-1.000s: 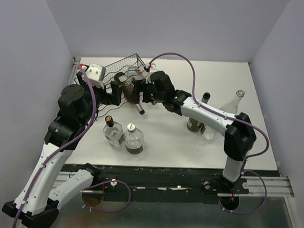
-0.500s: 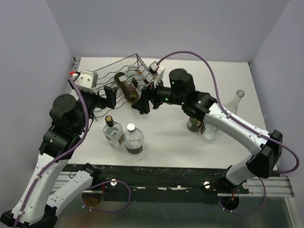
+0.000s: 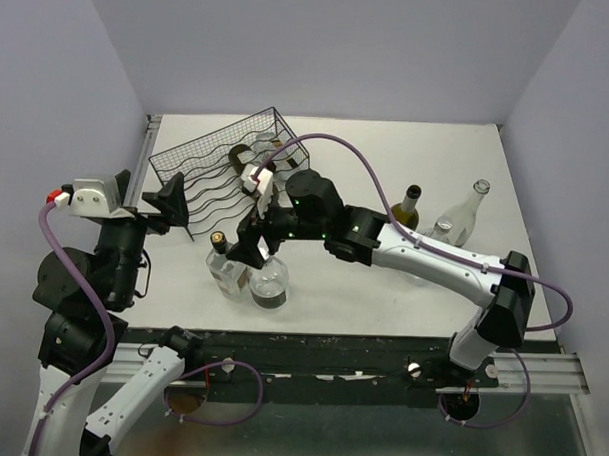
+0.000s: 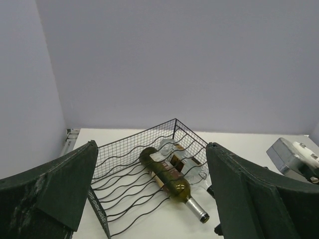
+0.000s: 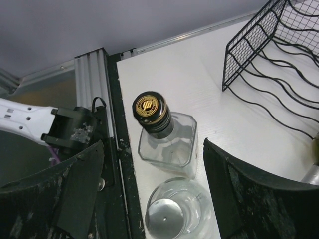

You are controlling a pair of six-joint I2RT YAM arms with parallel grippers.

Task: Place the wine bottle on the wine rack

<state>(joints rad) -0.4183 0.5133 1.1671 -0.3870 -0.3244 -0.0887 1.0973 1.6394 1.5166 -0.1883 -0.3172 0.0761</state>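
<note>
1. Seeing two bottles lying on their sides in the rack [image 4: 133, 145] at the table's far-left corner, the green one's neck poking out past the front wires.
2. Guessing the step in hand is going after another bottle: hovering the right gripper [image 5: 152, 152] over the gold-capped square bottle [image 5: 164, 137], just beside a round bottle [image 5: 172, 211] near the front edge.
3. Spreading wide there, fingers [image 5: 75, 199] on either side of the square bottle, touching nothing and carrying nothing.
4. Probably needing next: dropping lower, closing on the neck without bumping the round bottle, then lifting toward a free cradle.
5. Gaping wide and empty on the left gripper [image 3: 175, 205] too, sitting apart from the rack and facing it.
</note>
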